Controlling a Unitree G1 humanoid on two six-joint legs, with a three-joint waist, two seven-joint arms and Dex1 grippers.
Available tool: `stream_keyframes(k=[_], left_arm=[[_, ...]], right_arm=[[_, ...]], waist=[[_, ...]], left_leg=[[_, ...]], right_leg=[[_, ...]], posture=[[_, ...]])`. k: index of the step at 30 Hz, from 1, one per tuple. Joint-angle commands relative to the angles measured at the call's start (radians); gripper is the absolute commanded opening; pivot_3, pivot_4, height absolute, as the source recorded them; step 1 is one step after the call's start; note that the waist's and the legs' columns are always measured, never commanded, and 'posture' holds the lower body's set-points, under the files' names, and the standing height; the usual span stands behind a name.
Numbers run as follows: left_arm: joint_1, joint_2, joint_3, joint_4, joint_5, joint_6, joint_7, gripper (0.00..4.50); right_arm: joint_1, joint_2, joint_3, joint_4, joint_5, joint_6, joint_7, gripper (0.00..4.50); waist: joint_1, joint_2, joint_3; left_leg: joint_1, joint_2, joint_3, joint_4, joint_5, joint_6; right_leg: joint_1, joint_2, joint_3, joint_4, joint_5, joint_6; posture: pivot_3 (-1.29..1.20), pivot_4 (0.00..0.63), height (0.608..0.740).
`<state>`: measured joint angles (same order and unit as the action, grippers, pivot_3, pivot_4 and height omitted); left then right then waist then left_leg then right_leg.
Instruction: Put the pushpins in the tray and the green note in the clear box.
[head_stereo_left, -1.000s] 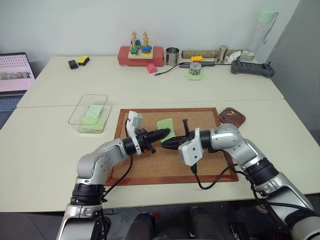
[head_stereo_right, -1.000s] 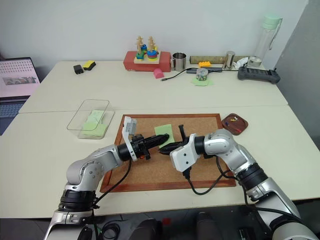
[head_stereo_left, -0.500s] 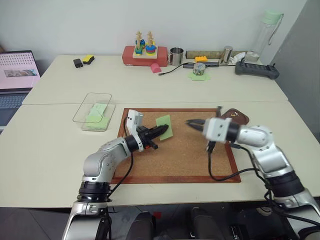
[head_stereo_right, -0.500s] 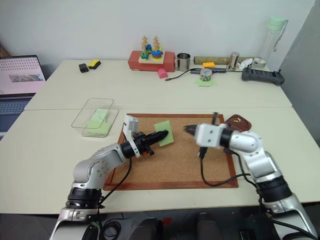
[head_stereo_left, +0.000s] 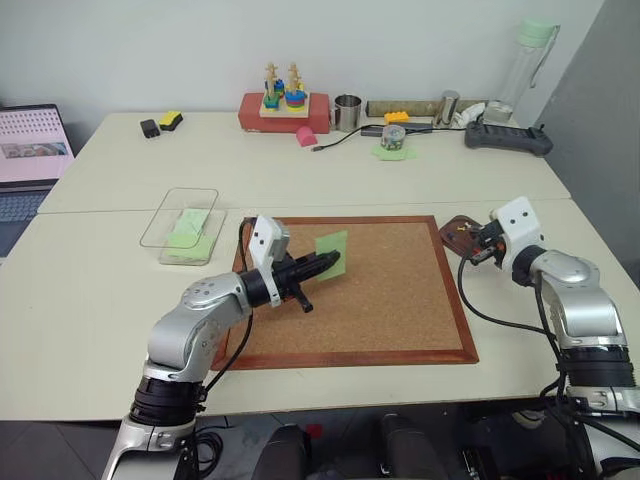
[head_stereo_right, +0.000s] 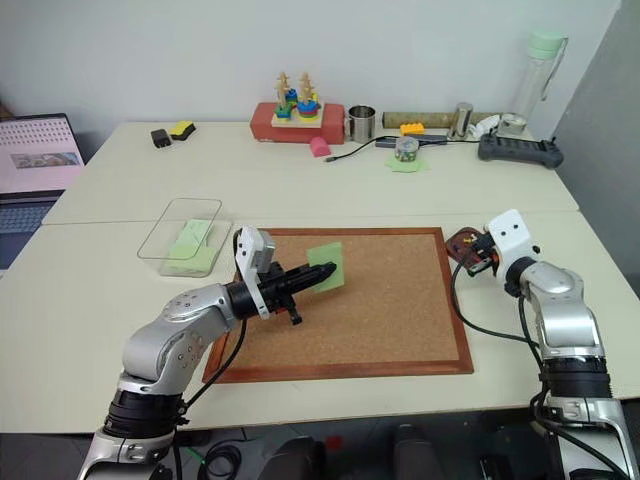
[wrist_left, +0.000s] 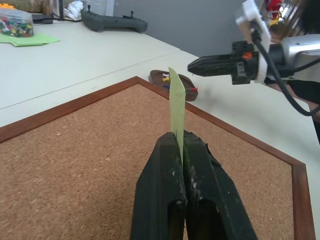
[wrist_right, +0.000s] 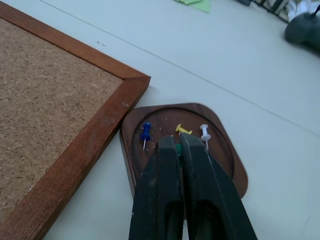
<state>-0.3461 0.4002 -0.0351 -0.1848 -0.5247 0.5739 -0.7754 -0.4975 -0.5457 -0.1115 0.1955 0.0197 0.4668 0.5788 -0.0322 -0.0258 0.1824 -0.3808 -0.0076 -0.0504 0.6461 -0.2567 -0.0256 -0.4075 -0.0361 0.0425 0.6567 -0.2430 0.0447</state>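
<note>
Note clamped in left tool; right tool over the tray with a pin

Left tool (head_stereo_left: 325, 264) sits above the corkboard (head_stereo_left: 390, 300), its two black fingers pressed together on the green note (head_stereo_left: 331, 253). Note stands on edge between the fingertips, lifted off the cork, as the left wrist view shows: thin pale-green sheet (wrist_left: 177, 119) rising straight out of the closed fingers.

Right tool (wrist_right: 178, 142) reaches over the tray (wrist_right: 227, 150), fingers closed. A green speck shows pinched between the tips; looks like a pushpin head, held well above the dish.

Tray lies on the worktop (head_stereo_left: 90, 290) just beside the corkboard's far right corner, its edge close against the wooden frame. Inside it: a blue pushpin (wrist_right: 145, 134), a yellow pushpin (wrist_right: 182, 130) and a white pushpin (wrist_right: 204, 132), lying loose near the far side of the dish, just ahead of the fingertips.

Clear box (head_stereo_left: 152, 228) rests on the worktop left of the corkboard, well apart from the held note. Pale-green papers (head_stereo_left: 188, 235) lie inside it.

Far edge of the worktop: a red block with coloured stacking toys (head_stereo_left: 282, 101), a metal cup (head_stereo_left: 346, 112), a dark controller (head_stereo_left: 505, 137). A laptop (head_stereo_left: 30, 150) stands at the far left
</note>
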Motion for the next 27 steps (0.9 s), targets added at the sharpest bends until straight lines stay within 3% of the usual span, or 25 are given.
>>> stream_keyframes(k=[1,15,27], left_arm=[[0.006,0.003,0.001,-0.041,0.005,-0.03,-0.002,0.0],[0.011,0.003,0.026,-0.045,0.009,-0.043,0.012,0.0],[0.016,0.008,0.036,-0.044,0.006,-0.05,0.027,0.0]], right_arm=[[-0.037,-0.006,-0.005,0.029,0.015,-0.011,-0.011,0.36],[-0.072,-0.019,-0.002,0.039,0.041,-0.02,-0.001,3.35],[-0.077,-0.025,-0.003,0.092,0.037,-0.106,-0.041,3.35]], waist=[[0.001,0.0,0.0],[0.0,0.0,0.0],[0.0,0.0,0.0]], left_leg=[[0.0,0.0,0.0,0.0,0.0,0.0],[0.0,0.0,-0.001,0.0,0.0,0.0],[0.0,0.0,0.0,0.0,0.0,0.0]], right_leg=[[0.0,0.0,0.0,0.0,0.0,0.0],[0.0,0.0,-0.001,0.0,0.0,0.0],[0.0,0.0,0.0,0.0,0.0,0.0]], posture=[[0.0,0.15,0.74],[0.0,0.15,0.74],[0.0,0.15,0.74]])
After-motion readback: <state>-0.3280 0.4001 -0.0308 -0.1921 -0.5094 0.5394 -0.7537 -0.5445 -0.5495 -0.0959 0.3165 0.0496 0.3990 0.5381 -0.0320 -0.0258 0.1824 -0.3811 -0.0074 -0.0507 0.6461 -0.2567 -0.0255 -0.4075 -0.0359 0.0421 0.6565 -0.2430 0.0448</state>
